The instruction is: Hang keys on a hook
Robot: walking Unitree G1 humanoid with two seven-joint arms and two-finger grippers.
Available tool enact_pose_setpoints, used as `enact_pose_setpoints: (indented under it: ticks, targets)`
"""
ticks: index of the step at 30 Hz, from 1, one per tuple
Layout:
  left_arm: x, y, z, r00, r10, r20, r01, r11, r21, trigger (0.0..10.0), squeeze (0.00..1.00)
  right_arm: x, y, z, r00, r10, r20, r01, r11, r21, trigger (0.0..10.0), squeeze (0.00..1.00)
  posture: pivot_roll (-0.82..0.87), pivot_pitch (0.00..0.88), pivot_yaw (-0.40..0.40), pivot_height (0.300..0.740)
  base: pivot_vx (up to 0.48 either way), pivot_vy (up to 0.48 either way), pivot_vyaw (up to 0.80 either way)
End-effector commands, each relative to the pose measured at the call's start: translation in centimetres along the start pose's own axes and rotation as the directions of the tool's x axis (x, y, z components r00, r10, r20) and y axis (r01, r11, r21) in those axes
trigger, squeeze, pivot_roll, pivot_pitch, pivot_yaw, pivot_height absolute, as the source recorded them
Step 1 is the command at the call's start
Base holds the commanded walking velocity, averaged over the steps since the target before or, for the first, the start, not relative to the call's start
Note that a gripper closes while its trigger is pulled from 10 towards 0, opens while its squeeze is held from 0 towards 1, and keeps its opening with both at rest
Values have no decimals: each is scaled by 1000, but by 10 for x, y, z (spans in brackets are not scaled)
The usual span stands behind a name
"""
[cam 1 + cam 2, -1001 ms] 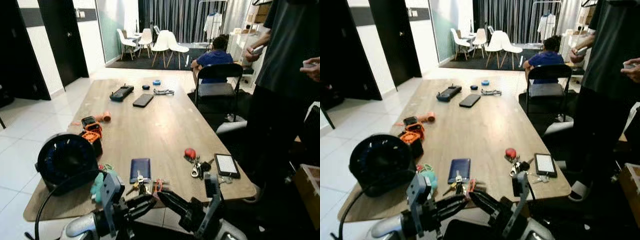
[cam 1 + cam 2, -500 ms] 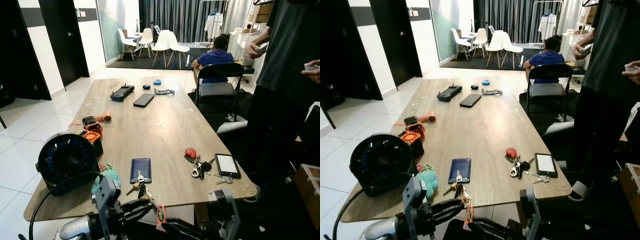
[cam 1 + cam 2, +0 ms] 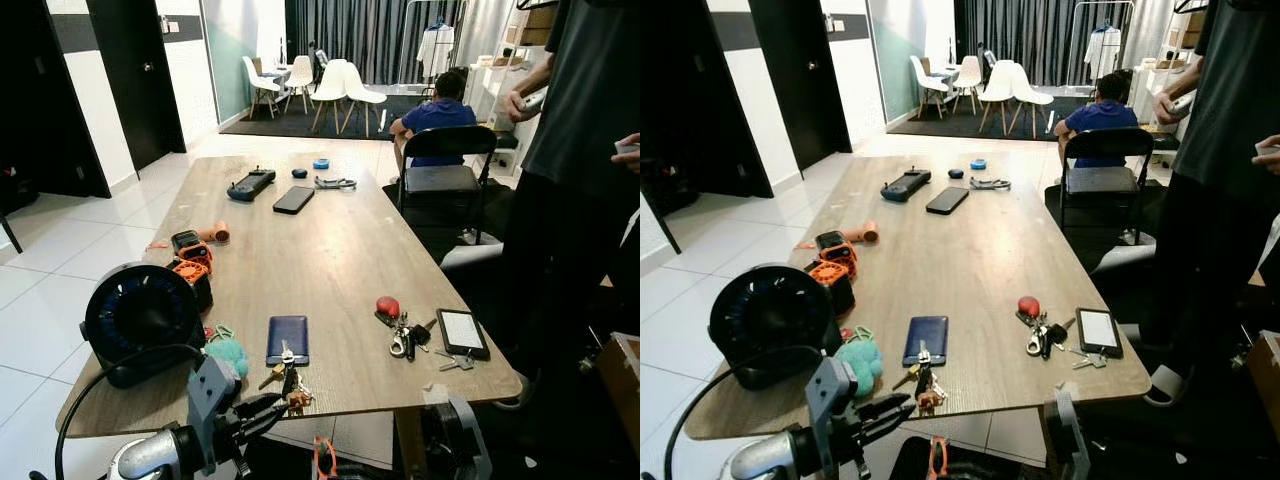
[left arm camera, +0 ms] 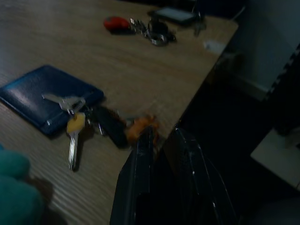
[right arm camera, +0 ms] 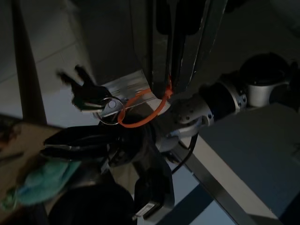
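Orange loop [image 5: 140, 107] hangs pinched in the closed right tool [image 5: 165, 61], below the empty, nearly closed left tool [image 3: 262, 408]; a jolt could drop its keys [image 5: 91, 98].

Below the table's [image 3: 300, 250] near edge, an orange loop [image 5: 140, 110] hangs pinched in the right gripper [image 5: 168, 85]. A silver key ring [image 5: 110, 107] dangles from the loop, with dark keys [image 5: 84, 93] splayed out to one side of it. Up on the tabletop, a second bunch [image 3: 285, 378] lies flat right at the near edge. Its silver key rests on the blue wallet [image 3: 287, 338], with a brass-headed key, a black fob and an orange tag alongside.
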State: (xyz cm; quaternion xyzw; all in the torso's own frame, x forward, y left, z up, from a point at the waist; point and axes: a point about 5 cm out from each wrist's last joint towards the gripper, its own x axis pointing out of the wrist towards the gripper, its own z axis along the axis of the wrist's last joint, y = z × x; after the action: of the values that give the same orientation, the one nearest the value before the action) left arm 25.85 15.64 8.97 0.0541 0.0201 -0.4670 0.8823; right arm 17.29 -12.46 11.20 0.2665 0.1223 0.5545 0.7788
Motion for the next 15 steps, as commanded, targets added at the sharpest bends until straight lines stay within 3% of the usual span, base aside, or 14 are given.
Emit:
enact_pose_setpoints:
  ticks: [1,5,11,13,14,15]
  targets:
    - [-6,-1,-8,998,-11,-55,12,1000,17,10000,0,-2,-2,-6,999,-25,-32,25,1000,9,10000,0,19,58,47,740,0,0,0]
    - [-11,-6,-24,991,-19,-136,24,999,33,10000,0,-11,-20,-31,979,-149,-138,152,988,12,10000,0,20,52,47,740,0,0,0]
    - [-12,-7,-27,989,-18,-146,23,999,33,10000,0,-12,-24,-37,971,-182,-158,184,983,3,10000,0,20,52,47,740,0,0,0]
    - [-19,-8,-42,979,31,-204,-29,999,14,10000,0,-20,-45,-49,918,-353,-181,353,935,-35,10000,0,22,52,44,740,0,0,0]
    - [-19,-8,-42,979,31,-204,-29,999,14,10000,0,-20,-45,-49,918,-353,-181,353,935,-35,10000,0,22,52,44,740,0,0,0]
    - [-27,-9,-57,962,75,-262,-79,997,-5,10000,0,-25,-61,-60,861,-467,-202,464,883,-68,10000,0,22,52,44,740,0,0,0]
